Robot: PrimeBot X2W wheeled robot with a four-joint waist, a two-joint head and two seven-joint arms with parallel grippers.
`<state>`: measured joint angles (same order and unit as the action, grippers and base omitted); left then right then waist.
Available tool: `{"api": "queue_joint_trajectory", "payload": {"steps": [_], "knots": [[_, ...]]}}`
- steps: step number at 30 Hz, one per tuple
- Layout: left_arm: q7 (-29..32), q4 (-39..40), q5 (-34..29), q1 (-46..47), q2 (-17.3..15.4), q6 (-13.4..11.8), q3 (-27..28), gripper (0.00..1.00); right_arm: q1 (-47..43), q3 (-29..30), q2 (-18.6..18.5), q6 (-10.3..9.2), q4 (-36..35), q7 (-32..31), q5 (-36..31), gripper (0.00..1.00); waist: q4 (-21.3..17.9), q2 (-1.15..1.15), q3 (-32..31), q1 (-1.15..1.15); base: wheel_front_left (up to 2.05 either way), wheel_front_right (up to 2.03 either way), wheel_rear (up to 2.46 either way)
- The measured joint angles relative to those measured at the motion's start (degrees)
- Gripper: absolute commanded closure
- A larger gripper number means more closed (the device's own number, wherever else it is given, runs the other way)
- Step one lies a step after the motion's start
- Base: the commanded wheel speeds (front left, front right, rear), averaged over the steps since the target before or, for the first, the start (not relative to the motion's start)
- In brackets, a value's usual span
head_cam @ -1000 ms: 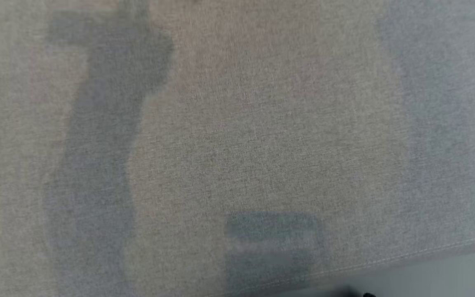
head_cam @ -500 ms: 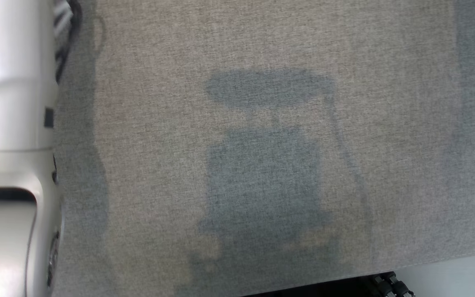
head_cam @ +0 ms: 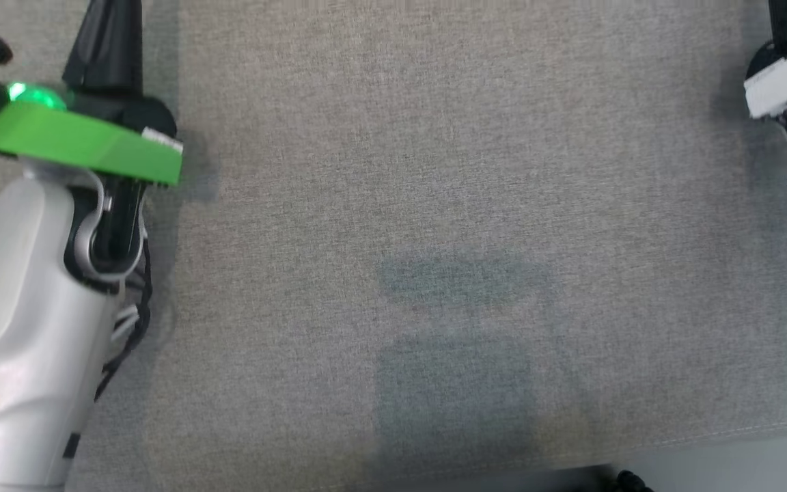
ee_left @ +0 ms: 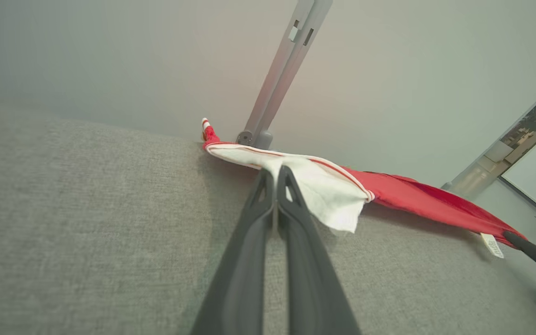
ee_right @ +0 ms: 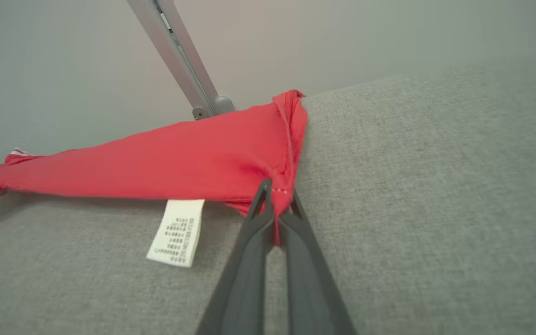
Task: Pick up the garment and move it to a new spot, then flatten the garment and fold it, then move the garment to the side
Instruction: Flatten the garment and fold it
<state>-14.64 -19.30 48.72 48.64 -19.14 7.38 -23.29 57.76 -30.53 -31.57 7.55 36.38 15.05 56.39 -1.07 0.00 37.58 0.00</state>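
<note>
The fingers of your left gripper (ee_left: 276,174) are clamped on the white end of the garment (ee_left: 328,193), just in front of the grey pole (ee_left: 279,79). The red cloth stretches rightward over the surface (ee_left: 86,223). Right of the pole, the fingers of your right gripper (ee_right: 277,193) pinch the red hem near a white label (ee_right: 177,232).

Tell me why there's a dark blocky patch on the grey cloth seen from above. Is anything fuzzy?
Head view: that patch is a soft shadow on the grey surface, likely the robot's own. Left wrist view: the red garment darkens the surface beneath; the far wall looks hazy. Right wrist view: the label is sharp.
</note>
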Motion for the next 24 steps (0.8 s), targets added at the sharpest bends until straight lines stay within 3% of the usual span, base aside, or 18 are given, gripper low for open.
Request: {"api": "queue_joint_trajectory", "payload": {"steps": [4,11,24], "knots": [[0.00,4.10,1.82,-8.92,-1.85,-0.36,0.69,1.00,-5.98,0.71,-2.70,0.00,-4.20,0.01,2.56,1.00,-0.33,0.00,-4.15,0.00,0.00,0.00,0.00],[0.45,13.78,5.66,-24.58,-3.96,-3.33,2.01,1.00,-17.89,5.24,-5.02,0.01,-9.04,0.01,-0.14,1.00,-0.88,0.00,-11.15,0.00,0.00,0.00,0.00],[1.22,25.80,8.18,-44.70,-4.04,-8.99,-0.86,1.00,-41.61,17.46,-4.02,0.02,-16.83,0.01,-6.44,1.00,-0.55,0.00,-21.25,0.00,0.00,0.00,0.00]]}}
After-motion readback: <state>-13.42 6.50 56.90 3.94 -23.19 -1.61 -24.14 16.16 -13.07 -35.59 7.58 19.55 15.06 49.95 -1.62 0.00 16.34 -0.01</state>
